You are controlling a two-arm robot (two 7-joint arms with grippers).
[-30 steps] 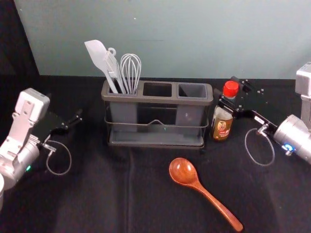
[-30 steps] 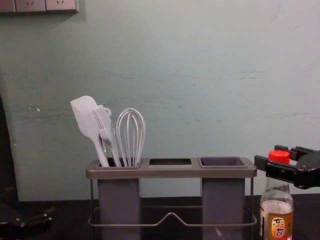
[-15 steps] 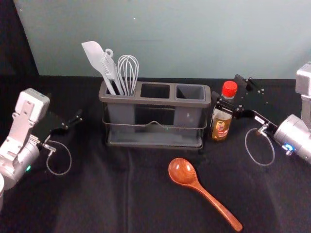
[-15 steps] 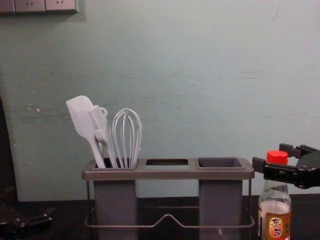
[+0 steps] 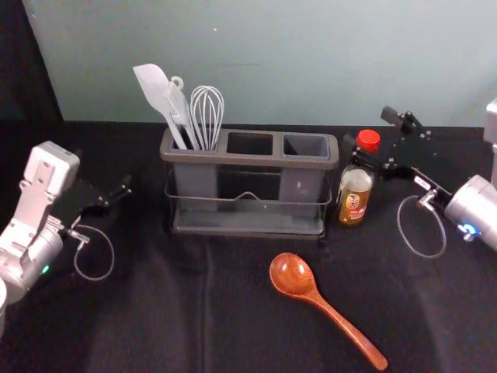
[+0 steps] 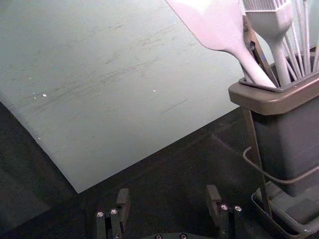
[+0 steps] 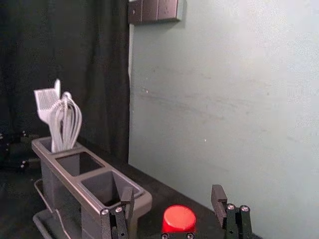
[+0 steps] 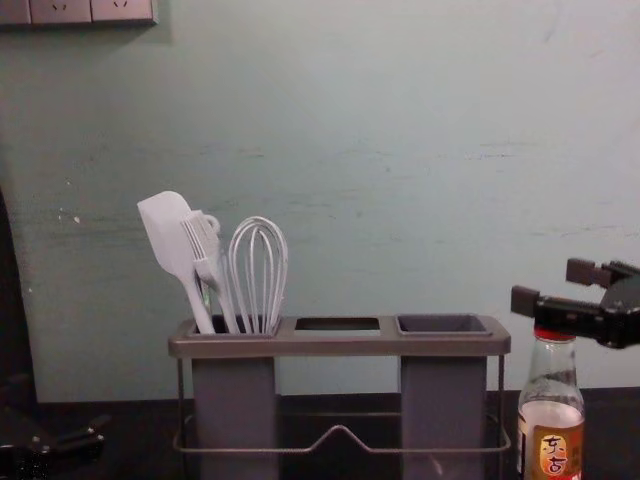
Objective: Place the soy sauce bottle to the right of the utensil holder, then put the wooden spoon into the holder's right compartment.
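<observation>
My right gripper [image 5: 368, 130] is open around and above the red-capped soy sauce bottle [image 5: 355, 200], which stands upright just right of the grey utensil holder [image 5: 247, 221]. In the chest view, one finger of the right gripper [image 8: 552, 286] hides most of the cap above the bottle's label [image 8: 556, 452]. The red cap [image 7: 179, 219] lies between and below the fingers of the right gripper [image 7: 173, 195] in its wrist view. The wooden spoon [image 5: 293, 275] rests on the table before the holder, handle toward the near right. My left gripper [image 5: 102, 172] stays parked at the left, open [image 6: 168, 196].
A white spatula [image 5: 154, 87], a brush and a whisk [image 5: 207, 113] stand in the holder's left compartment. Its middle opening [image 5: 249, 144] and right compartment [image 5: 306, 146] hold nothing visible. A wall [image 5: 272, 62] rises behind the black-covered table [image 5: 140, 311].
The right gripper has risen and drawn slightly back from the bottle's cap, its fingers now higher. Holder and bottle have shifted very slightly left. The left arm has kept still.
</observation>
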